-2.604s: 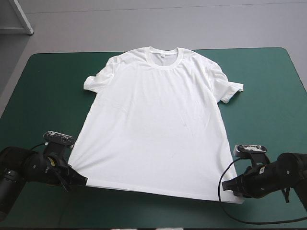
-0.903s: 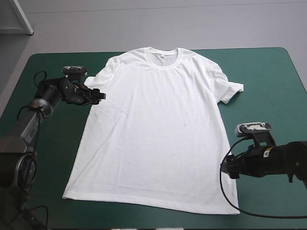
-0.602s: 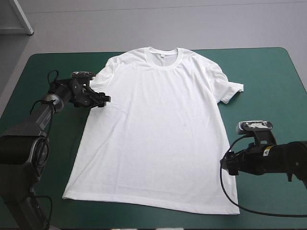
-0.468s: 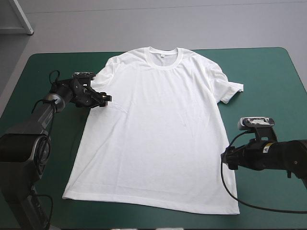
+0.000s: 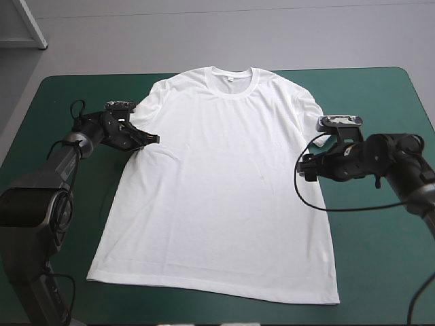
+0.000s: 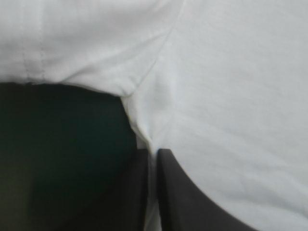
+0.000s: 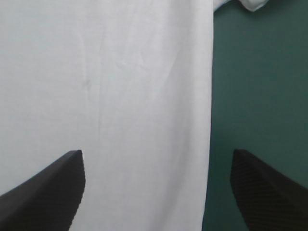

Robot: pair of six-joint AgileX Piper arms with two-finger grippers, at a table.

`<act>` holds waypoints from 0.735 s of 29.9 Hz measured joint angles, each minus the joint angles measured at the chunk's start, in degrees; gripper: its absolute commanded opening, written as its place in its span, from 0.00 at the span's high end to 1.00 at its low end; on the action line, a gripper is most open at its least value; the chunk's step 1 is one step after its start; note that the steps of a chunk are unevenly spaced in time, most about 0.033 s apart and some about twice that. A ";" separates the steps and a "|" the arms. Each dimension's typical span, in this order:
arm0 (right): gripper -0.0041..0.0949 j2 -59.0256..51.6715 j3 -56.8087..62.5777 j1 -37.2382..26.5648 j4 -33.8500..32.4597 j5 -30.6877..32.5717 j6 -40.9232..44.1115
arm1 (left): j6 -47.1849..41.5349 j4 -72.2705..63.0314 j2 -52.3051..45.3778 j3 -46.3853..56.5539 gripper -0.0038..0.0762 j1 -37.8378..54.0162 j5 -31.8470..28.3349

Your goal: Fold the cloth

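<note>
Zero folds so far, judging by the lay: the T-shirt (image 5: 217, 183) is spread flat on the teal-green cover (image 5: 380, 272), nothing doubled over. Nearest, the hem (image 5: 204, 284) lies loose along the near edge, no gripper on it.

Mid-table, the right gripper (image 5: 304, 168) hangs over the shirt's right side edge just below the sleeve. Its black fingers are wide apart, the edge runs between them in its wrist view, and it holds nothing.

Opposite, the left gripper (image 5: 153, 138) sits at the left armpit, fingers all but together with fabric pinched between them. So it's clamped on the shirt, probably only a thin bite; the wrist view is soft there.

Farther out, the collar (image 5: 231, 78) points at the far edge.

Left to do: all of it, I'd say. The right side needs a grip first. Nothing on the cover blocks a fold.
</note>
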 measured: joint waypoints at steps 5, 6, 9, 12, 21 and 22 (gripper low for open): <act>0.19 10.22 -6.58 0.00 -0.52 -0.84 -1.53 | 0.25 0.07 0.40 -0.47 0.92 0.00 0.88; 0.19 11.81 -7.73 -0.06 -0.52 -1.00 -1.67 | 0.25 0.36 0.40 -0.53 0.92 0.00 0.88; 0.19 16.90 -10.42 -0.88 0.04 -1.63 -1.94 | -0.93 1.78 0.44 -0.53 0.93 0.00 0.98; 0.23 21.61 -12.14 -2.63 2.53 -2.59 -3.72 | -2.25 3.38 0.44 -0.60 0.93 -0.05 1.19; 0.58 29.75 -13.37 -4.68 11.38 -5.58 -11.05 | -2.73 4.41 0.44 -0.71 0.93 -0.11 1.48; 0.62 30.10 -13.43 -4.68 12.20 -6.19 -11.73 | -2.73 4.41 0.44 -0.71 0.93 -0.11 1.48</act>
